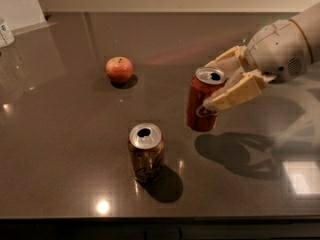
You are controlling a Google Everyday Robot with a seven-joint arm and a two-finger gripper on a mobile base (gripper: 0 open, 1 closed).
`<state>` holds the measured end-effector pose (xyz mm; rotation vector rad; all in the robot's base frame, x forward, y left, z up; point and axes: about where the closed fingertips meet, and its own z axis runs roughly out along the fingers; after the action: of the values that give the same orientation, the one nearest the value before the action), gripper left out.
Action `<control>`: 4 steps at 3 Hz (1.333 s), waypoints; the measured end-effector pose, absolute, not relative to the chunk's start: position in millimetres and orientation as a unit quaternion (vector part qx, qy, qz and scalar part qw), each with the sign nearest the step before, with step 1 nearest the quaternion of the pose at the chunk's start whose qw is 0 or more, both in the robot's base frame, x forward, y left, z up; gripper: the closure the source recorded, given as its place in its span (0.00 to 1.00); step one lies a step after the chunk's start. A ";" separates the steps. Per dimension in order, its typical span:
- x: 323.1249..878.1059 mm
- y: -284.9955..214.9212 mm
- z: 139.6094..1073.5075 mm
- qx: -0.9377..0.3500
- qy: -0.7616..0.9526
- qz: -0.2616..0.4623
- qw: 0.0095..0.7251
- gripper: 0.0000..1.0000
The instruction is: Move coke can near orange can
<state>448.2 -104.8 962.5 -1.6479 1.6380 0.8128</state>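
Note that the end effector (212,86) is clamped on the coke can (199,115), apparently lifted off the desk (60,159) for transfer, up and right of the orange can (146,156).

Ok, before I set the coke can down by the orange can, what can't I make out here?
- Camera view: coke can right side and label, covered by the pincer's front finger; the pincer is shut on it, right of the orange can.
- Camera view: container at far left, cut off by the left edge.
- Camera view: arm past the wrist, cut off by the right edge.
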 end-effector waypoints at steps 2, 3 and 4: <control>423.8 -105.2 932.2 -0.647 0.615 0.328 0.308 1.00; 415.9 -101.2 917.0 -0.653 0.610 0.334 0.299 1.00; 410.1 -97.3 905.5 -0.657 0.606 0.339 0.293 1.00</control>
<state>410.1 -97.3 905.5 -1.7505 1.6139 0.9028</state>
